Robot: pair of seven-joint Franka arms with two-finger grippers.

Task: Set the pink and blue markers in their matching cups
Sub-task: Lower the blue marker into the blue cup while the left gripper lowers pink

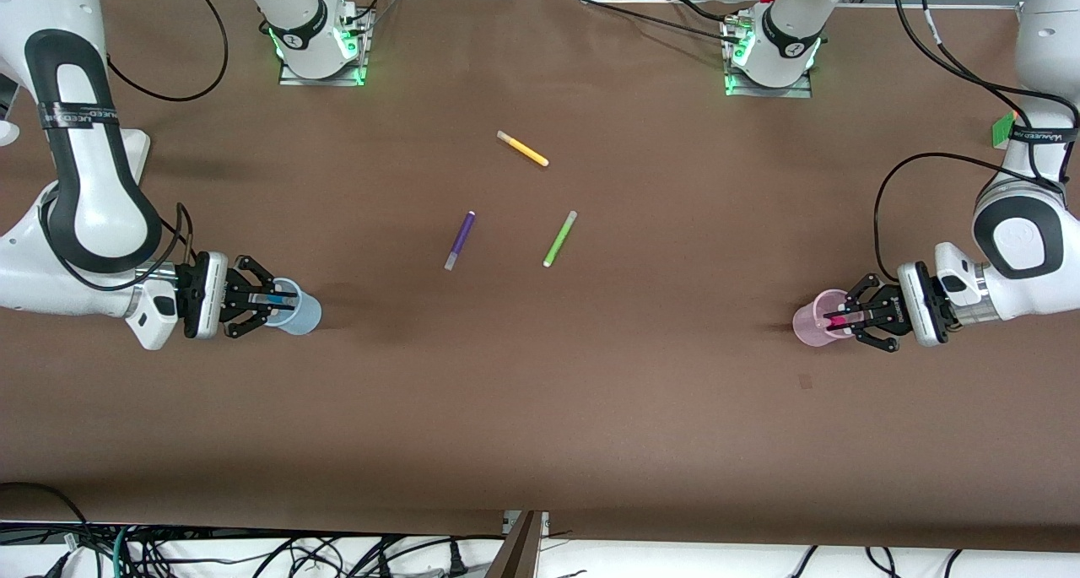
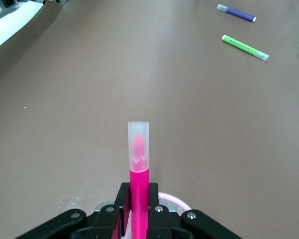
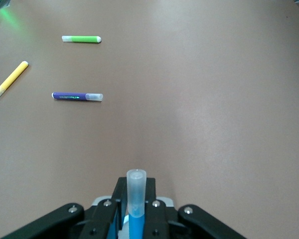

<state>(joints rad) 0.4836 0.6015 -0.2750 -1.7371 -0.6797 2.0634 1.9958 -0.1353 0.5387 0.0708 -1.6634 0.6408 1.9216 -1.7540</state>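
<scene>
Front view: right pincer [image 1: 268,301] over the pale blue cup [image 1: 297,310] at the right arm's end of the desk [image 1: 540,409], clamped on the blue marker [image 1: 272,299]. Left pincer [image 1: 837,318] over the pale pink cup [image 1: 812,325] at the left arm's end, clamped on the pink marker [image 1: 838,319]. Yellow marker [image 1: 522,148], purple marker [image 1: 460,240], lime-green marker [image 1: 559,239] lie mid-desk.

Left wrist view: fingers [image 2: 122,211] grip the pink marker's barrel, cap end sticking out past them; pink cup rim [image 2: 177,201] just beside.

Right wrist view: blue marker [image 3: 136,221] pinched likewise, pale cap out.
</scene>
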